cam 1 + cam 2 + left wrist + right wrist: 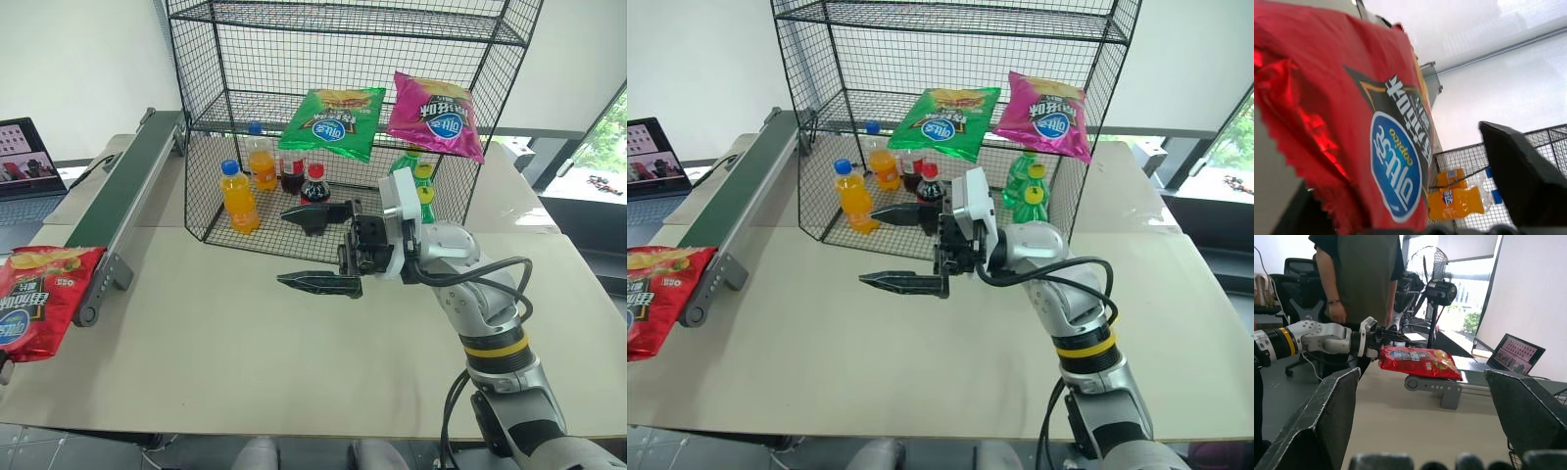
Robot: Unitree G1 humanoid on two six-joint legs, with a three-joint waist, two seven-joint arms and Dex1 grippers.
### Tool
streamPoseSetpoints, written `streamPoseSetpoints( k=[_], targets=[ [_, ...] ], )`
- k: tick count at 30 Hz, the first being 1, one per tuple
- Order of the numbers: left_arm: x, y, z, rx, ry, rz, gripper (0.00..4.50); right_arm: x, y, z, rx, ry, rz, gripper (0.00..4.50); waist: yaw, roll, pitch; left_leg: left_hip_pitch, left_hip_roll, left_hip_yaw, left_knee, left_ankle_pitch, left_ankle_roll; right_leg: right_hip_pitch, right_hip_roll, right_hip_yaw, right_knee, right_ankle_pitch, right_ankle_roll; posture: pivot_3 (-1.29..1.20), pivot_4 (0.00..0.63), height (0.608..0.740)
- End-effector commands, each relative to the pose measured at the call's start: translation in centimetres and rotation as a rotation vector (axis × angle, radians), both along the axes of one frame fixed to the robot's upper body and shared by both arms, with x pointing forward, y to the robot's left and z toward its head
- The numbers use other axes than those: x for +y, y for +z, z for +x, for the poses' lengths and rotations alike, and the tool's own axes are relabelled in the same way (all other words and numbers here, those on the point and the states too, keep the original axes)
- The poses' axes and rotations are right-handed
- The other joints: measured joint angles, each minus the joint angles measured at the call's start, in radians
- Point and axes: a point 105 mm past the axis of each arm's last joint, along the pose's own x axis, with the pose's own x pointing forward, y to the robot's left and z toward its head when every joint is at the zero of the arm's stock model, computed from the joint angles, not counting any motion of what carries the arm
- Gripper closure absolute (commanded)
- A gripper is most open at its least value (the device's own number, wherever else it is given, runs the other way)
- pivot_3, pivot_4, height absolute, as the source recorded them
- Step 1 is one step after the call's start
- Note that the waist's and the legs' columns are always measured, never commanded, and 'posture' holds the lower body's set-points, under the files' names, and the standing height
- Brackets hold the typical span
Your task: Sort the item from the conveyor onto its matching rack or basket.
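I see a pale beige table [245, 352] in a bright room with white walls and a window at the right. An open laptop [24, 166] sits off the table's left edge, and from the right wrist camera a person [1359, 279] in a grey apron stands beside a black floor fan [1437, 289].

The conveyor [122, 201], a narrow dark green belt in a grey metal frame, runs along the table's left edge toward the far left corner. The rack [343, 117], black wire mesh in tiers, stands at the far edge. On its bottom tier I count two orange soda bottles [238, 198], two dark cola bottles [313, 184] and green bottles [423, 186]. A glossy green bag [333, 122] and a magenta bag [434, 116] lean at the front of the middle tier, both crinkled foil.

The item [1418, 361], the red crinkly chip bag with the blue oval logo, is at the conveyor's near end by the table's left edge, still resting on the frame. My left gripper [1382, 339] is closing on one end of it. My right gripper [318, 250] hangs over the middle of the table before the rack, pointing left, its black tapered fingers [318, 283] spread wide with nothing between them.
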Motion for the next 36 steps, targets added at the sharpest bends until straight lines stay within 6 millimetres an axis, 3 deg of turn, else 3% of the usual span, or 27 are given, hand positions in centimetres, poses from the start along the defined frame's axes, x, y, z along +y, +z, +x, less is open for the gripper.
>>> streamPoseSetpoints(
  k=[1,5,9,14,18,22,29,36],
  targets=[
    [0.3,1.4,-0.2,-0.032,0.001,0.046,2.77,0.0,0.8,-0.7,-0.030,0.012,0.028,0.00,0.000,0.000,0.000,0.000,0.000,0.000,0.000,0.000,0.000,0.000,0.000,0.000,0.000,0.000,0.000,0.00,0.150,0.738],
    [-0.6,2.7,0.5,-0.064,-0.045,0.077,4.45,0.0,0.9,-0.6,-0.028,-0.002,0.035,0.00,0.001,0.000,0.000,0.000,0.000,0.000,0.000,0.000,0.000,0.000,0.000,0.000,0.000,0.000,0.000,0.00,0.150,0.738],
    [-2.5,4.4,2.1,-0.081,-0.118,0.131,4.45,0.0,1.1,-0.2,-0.028,-0.036,0.056,0.00,0.002,0.000,0.000,0.000,0.000,0.000,0.000,0.000,0.000,0.000,0.000,0.000,0.000,0.000,0.000,0.00,0.150,0.738],
    [-10.8,12.4,5.9,-0.285,-0.410,0.270,4.45,-0.7,3.2,0.9,-0.077,-0.177,0.168,0.00,0.011,-0.004,0.002,-0.001,0.000,-0.001,0.000,0.001,-0.002,0.000,0.000,-0.001,0.000,0.000,0.000,0.00,0.150,0.738],
    [-15.9,16.3,7.8,-0.410,-0.557,0.323,4.45,-1.7,5.4,1.7,-0.154,-0.320,0.270,0.00,0.006,-0.004,0.002,-0.001,-0.002,0.000,0.000,0.001,-0.003,0.001,-0.002,0.000,-0.001,0.001,0.001,0.00,0.150,0.738],
    [-19.8,19.2,9.5,-0.516,-0.681,0.292,4.45,-2.7,6.2,2.2,-0.190,-0.442,0.324,0.00,0.001,-0.001,0.003,-0.001,-0.002,0.000,-0.001,0.001,-0.002,0.001,-0.001,0.000,0.000,0.001,0.001,0.00,0.150,0.738],
    [-23.9,22.1,13.4,-0.609,-0.898,0.152,4.45,-3.8,6.2,2.1,-0.216,-0.566,0.349,0.00,-0.002,-0.001,0.003,-0.001,-0.002,0.000,-0.001,0.002,-0.002,0.001,0.000,0.000,0.001,0.001,0.001,0.00,0.150,0.738],
    [-26.5,22.4,18.1,-0.692,-0.981,0.064,4.45,-4.9,6.3,1.9,-0.234,-0.653,0.355,0.00,0.003,-0.001,0.003,-0.001,-0.003,0.000,0.000,0.002,-0.003,0.001,0.000,0.000,0.000,0.001,0.002,0.00,0.150,0.738]
  ],
)
